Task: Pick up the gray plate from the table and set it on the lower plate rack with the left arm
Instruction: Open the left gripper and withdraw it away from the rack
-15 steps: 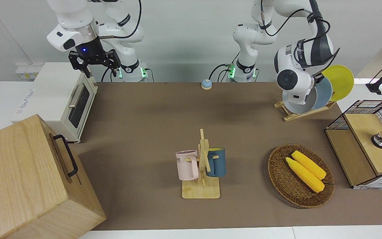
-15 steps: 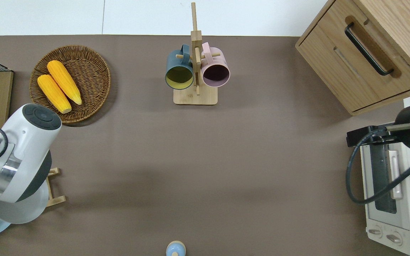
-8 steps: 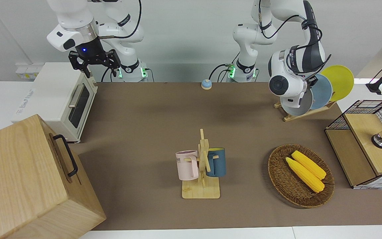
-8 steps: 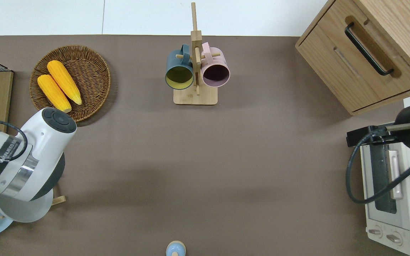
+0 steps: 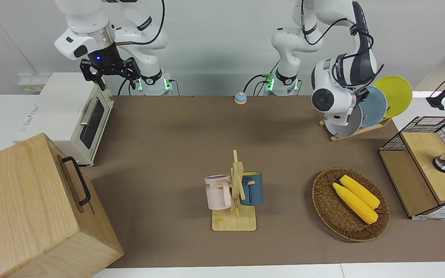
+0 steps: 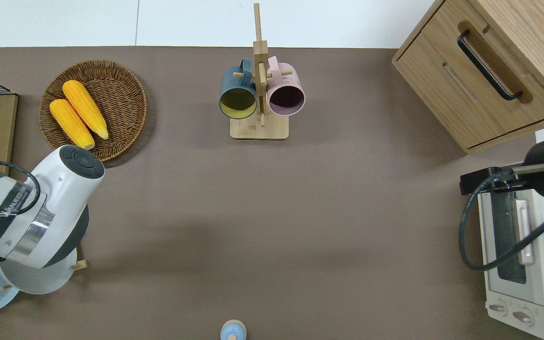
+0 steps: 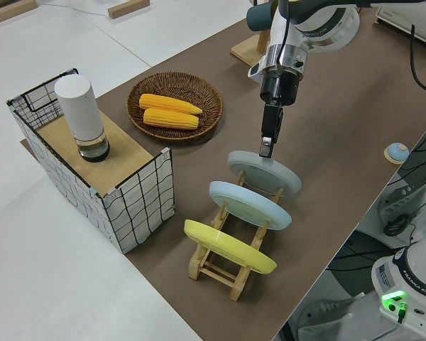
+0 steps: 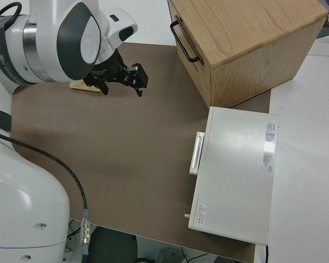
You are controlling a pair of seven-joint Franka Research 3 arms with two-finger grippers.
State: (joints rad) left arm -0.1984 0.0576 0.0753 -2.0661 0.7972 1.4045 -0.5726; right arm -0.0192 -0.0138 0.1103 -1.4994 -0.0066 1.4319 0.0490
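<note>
The gray plate leans on edge in the lowest slot of the lower plate rack, at the left arm's end of the table. My left gripper comes down from above and is opening to let go of the plate's upper rim. In the front view the wrist hides the gripper and most of the gray plate; the rack shows under it. In the overhead view the gray plate peeks out under the arm. The right arm is parked, its gripper open.
A sky-blue plate and a yellow plate stand in the rack's higher slots. A wicker basket with corn, a wire crate, a mug stand, a toaster oven and a wooden cabinet stand around.
My left arm has carried the gray plate down and toward the table's middle, into the rack's lowest slot. The right arm has not moved.
</note>
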